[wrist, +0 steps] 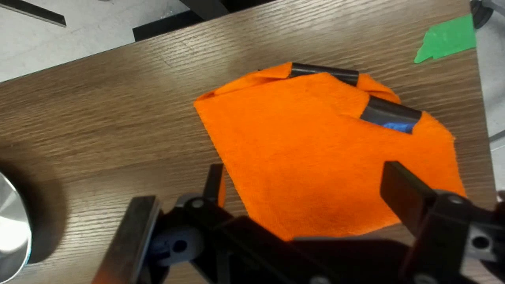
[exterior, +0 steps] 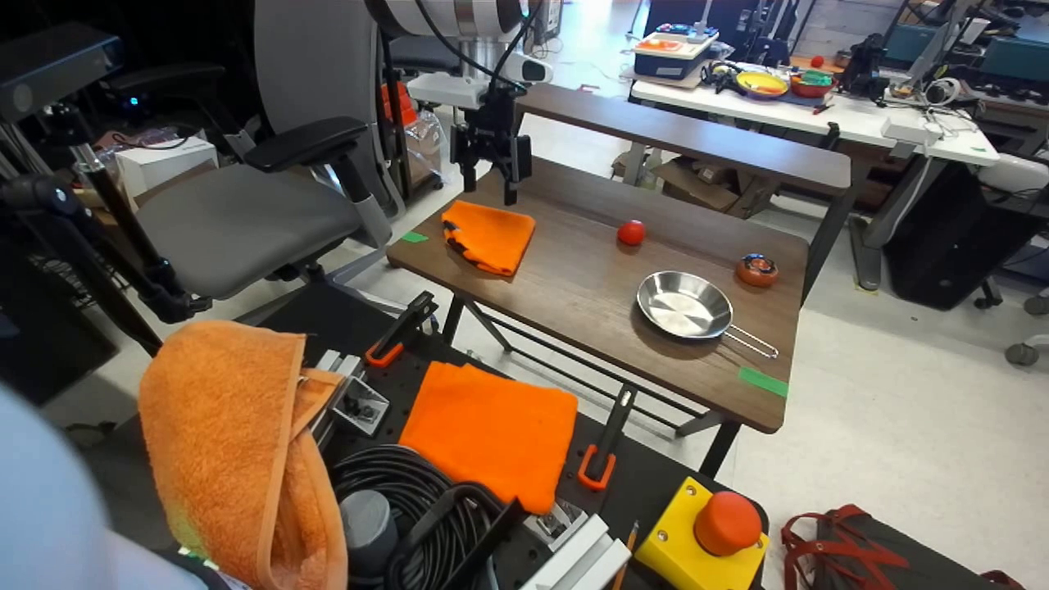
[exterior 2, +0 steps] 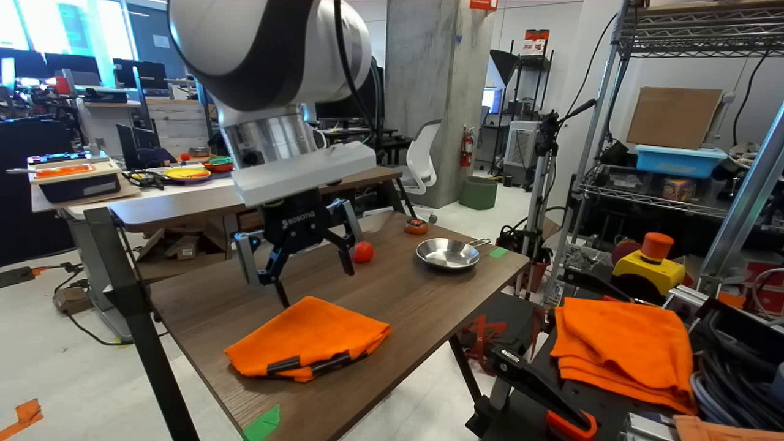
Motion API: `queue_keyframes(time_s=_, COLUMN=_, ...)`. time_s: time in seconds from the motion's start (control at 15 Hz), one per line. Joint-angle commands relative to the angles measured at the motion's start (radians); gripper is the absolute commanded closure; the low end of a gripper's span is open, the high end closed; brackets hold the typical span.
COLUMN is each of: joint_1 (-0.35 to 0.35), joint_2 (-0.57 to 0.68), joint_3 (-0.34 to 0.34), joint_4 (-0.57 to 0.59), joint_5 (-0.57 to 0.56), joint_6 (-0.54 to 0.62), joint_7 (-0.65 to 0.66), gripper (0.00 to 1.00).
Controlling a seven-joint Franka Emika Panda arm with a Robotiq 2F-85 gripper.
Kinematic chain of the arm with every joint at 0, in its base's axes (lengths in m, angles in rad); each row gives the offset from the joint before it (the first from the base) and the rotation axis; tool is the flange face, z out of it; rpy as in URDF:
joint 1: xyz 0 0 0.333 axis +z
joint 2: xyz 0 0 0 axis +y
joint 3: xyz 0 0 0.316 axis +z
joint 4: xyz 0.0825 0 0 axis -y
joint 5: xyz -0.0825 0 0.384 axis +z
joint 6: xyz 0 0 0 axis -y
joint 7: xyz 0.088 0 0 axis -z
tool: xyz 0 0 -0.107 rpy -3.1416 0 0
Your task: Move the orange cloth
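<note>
The orange cloth [exterior: 492, 236] lies folded on the brown table, near the end with green tape. It has black strips along one edge and also shows in an exterior view [exterior 2: 312, 337] and in the wrist view [wrist: 307, 146]. My gripper [exterior: 490, 187] is open and empty above the table, apart from the cloth. In an exterior view the gripper [exterior 2: 314, 280] hangs over the cloth's far side. In the wrist view the gripper's fingers [wrist: 306, 183] are wide apart, with part of the cloth between them in the picture.
On the table [exterior: 574, 283] are a red ball [exterior: 632, 233], a metal pan [exterior: 685, 305] and a round orange-brown object [exterior: 756, 270]. A raised shelf [exterior: 688, 135] runs along one long side. A black cart beside it holds a larger orange sheet [exterior: 492, 430] and a fuzzy towel [exterior: 221, 434].
</note>
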Motion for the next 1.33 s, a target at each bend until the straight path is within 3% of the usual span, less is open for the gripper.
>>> queue_keyframes(time_s=0.0, joint_1=0.037, joint_2=0.113, joint_3=-0.034, joint_4=0.143, joint_5=-0.009, joint_6=-0.091, joint_7=0.034, gripper=0.0)
queue_keyframes(time_s=0.53, joint_1=0.044, joint_2=0.307, joint_3=-0.055, joint_4=0.415, joint_5=0.006, joint_6=-0.272, joint_7=0.106, gripper=0.0)
queue_keyframes(time_s=0.93, joint_1=0.054, joint_2=0.418, joint_3=-0.064, joint_4=0.539, joint_5=-0.001, joint_6=-0.324, joint_7=0.155, gripper=0.0)
queue_keyframes(time_s=1.27, joint_1=0.014, joint_2=0.424, joint_3=-0.109, joint_4=0.573, joint_5=-0.01, joint_6=-0.293, joint_7=0.187, gripper=0.0)
